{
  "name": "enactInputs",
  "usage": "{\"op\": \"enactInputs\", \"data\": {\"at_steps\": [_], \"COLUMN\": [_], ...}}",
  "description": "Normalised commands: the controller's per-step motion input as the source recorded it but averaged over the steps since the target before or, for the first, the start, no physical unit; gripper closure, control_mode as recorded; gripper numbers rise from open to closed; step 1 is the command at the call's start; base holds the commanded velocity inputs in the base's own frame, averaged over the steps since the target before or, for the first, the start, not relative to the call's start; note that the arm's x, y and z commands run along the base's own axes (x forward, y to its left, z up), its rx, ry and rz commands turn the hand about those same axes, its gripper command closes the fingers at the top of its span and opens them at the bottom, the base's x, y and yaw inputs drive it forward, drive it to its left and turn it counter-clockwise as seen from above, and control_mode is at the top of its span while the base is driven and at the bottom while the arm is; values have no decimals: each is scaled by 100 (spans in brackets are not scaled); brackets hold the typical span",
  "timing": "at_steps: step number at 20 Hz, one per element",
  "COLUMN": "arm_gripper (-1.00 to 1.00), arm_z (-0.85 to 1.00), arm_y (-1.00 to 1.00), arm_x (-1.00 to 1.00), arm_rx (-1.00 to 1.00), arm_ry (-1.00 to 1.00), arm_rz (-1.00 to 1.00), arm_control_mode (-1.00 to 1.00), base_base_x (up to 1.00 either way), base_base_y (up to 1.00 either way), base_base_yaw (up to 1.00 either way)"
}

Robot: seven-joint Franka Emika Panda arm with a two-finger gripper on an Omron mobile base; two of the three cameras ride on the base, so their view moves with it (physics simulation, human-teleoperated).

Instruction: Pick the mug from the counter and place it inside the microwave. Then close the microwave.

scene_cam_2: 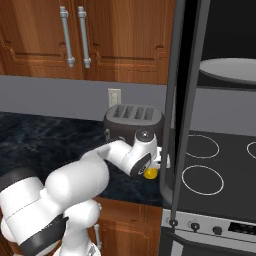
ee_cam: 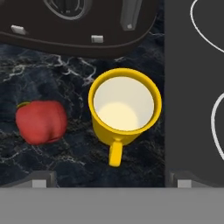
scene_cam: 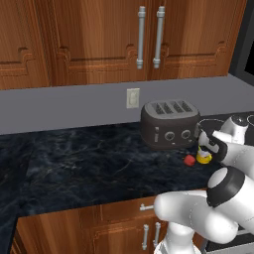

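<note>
Hand view: mug (ee_cam: 124, 109) upright (handle visible)

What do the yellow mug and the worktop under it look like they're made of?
The mug looks like glazed ceramic, perhaps plastic: an even yellow wall, a smooth cream inside, a thick rim. The counter looks like polished stone, probably marble: blue-black with pale branching veins. Everything is rendered, so these are only looks.
</note>
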Motion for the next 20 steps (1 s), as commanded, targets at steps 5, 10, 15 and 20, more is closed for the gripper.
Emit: {"op": "enactInputs", "data": {"at_steps": [5,10,15,20], "arm_gripper": [-100,-100,-100,-100], "arm_z": [-9,0,0,-6], "arm_y": [2,0,0,0], "arm_x": [17,14,-4,-14], "arm_rx": [0,0,0,0], "arm_ry": [0,0,0,0], "arm_rz": [2,0,0,0], "arm_control_mode": [-100,-100,-100,-100], "base_base_x": [0,0,0,0], "base_base_y": [0,0,0,0], "base_base_yaw": [0,0,0,0]}}
